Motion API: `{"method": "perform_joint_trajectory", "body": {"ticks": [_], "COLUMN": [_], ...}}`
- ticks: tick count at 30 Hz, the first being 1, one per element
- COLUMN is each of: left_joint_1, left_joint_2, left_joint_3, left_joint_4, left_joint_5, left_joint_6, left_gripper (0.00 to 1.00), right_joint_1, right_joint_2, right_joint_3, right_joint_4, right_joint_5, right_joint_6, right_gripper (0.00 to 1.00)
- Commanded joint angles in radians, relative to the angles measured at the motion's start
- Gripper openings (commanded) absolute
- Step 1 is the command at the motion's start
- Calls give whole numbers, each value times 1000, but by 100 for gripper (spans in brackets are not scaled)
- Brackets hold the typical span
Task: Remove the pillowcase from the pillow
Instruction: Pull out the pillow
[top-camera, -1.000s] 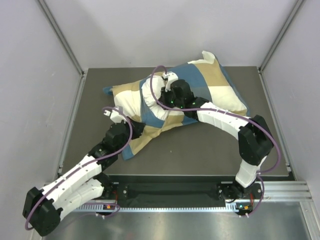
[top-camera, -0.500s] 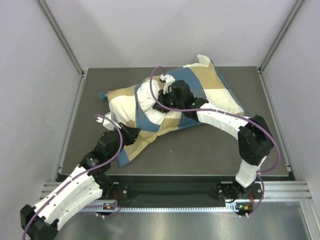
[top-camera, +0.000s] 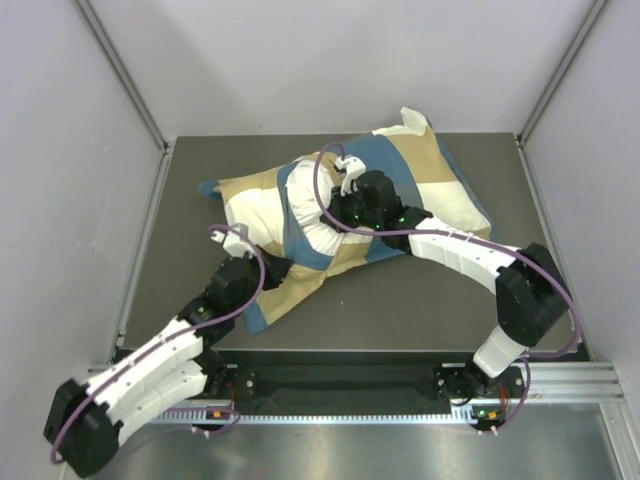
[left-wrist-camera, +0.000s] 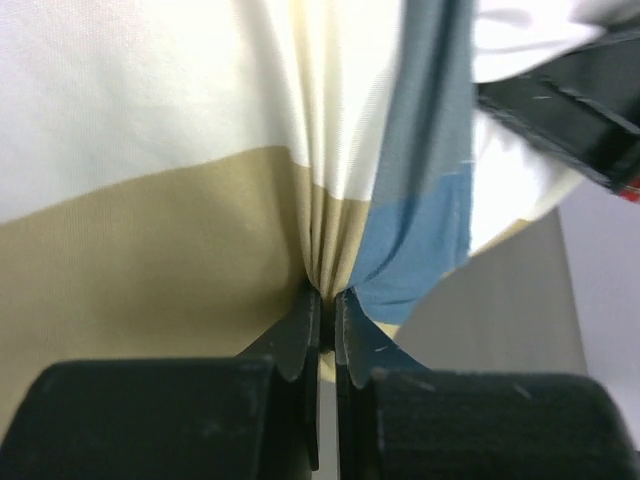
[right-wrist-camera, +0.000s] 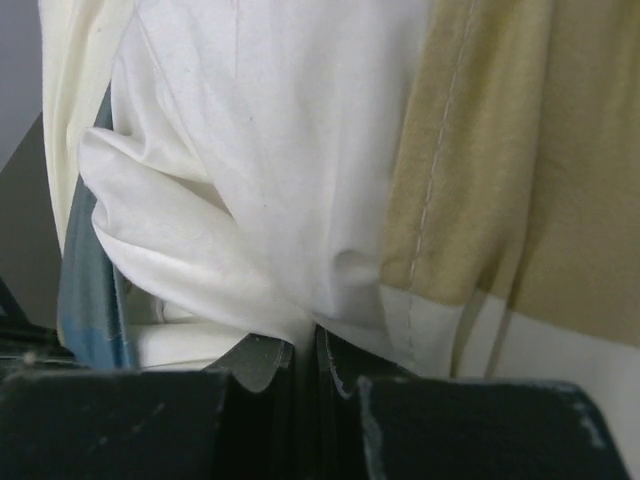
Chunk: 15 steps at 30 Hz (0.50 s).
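Blue, tan and cream checked pillowcase (top-camera: 440, 185) lies mid-table (top-camera: 420, 300), the white pillow (right-wrist-camera: 250, 150) bulging from its open end. We note the left gripper (left-wrist-camera: 325, 305) pinching gathered pillowcase folds — the right gripper (right-wrist-camera: 305, 345) is clamped on white pillow fabric.

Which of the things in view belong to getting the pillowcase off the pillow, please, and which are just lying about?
Part of the job:
pillowcase, pinched by the left claw
pillow, pinched by the right claw

Just there:
table
side walls
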Motion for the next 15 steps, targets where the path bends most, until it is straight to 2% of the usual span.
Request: {"method": "perform_joint_trajectory", "body": {"ticks": [1,2,4,5,9,10,13,15], "left_joint_1": [21,21,22,22,22,22,24,25], "left_joint_2": [198,267,307,318,300,294,277,278], "left_joint_3": [6,15,40,45,72,86,100,112], "left_joint_4": [25,37,81,100,161,169,197,203], "left_joint_5": [-52,-52,-39,-32,-5,-2,-20,-51], "left_joint_6": [59,61,68,70,77,79,77,73], "left_gripper": [0,0,1,4,27,39,61,67], "right_joint_1": [-120,-109,-88,-82,-36,-28,3,29], "right_joint_2": [-94,-108,-129,-145,-136,-127,-113,-111], "right_joint_3": [-57,-62,-74,-77,-83,-85,-95,-99], "right_joint_4": [-143,-154,-165,-166,-171,-171,-156,-153], "right_joint_5": [452,452,449,447,455,458,464,468], "right_joint_6": [-111,-103,-80,-77,-71,-71,-56,-47], "right_gripper": [0,0,0,0,0,0,0,0]}}
